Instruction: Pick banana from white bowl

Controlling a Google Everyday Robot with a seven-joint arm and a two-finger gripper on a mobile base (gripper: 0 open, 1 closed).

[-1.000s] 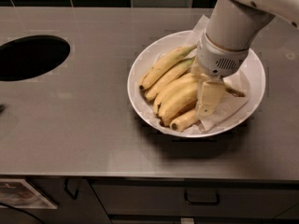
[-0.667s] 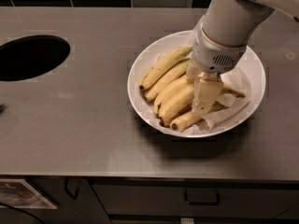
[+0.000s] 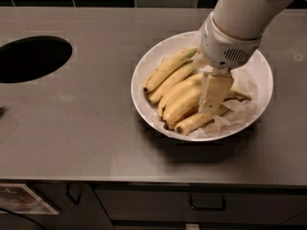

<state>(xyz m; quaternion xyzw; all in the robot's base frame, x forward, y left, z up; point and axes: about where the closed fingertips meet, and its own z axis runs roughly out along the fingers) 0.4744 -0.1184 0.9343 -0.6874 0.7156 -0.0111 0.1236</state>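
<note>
A wide white bowl (image 3: 144, 63) sits on the grey counter, right of centre. It holds a bunch of several yellow bananas (image 3: 175, 99) lying on crinkled white paper (image 3: 240, 111). My gripper (image 3: 211, 102) hangs from the white arm (image 3: 240, 18) at the upper right and reaches down into the bowl. Its cream-coloured fingers rest on the right side of the banana bunch. The arm hides the bowl's far right part and the bananas' stem ends.
A dark round hole (image 3: 31, 59) opens in the counter (image 3: 72, 128) at the left. Black tiles run along the back. Cabinet drawers with handles (image 3: 206, 207) sit below the counter's front edge.
The gripper has risen slightly at the bananas. The bananas and the bowl have not moved.
</note>
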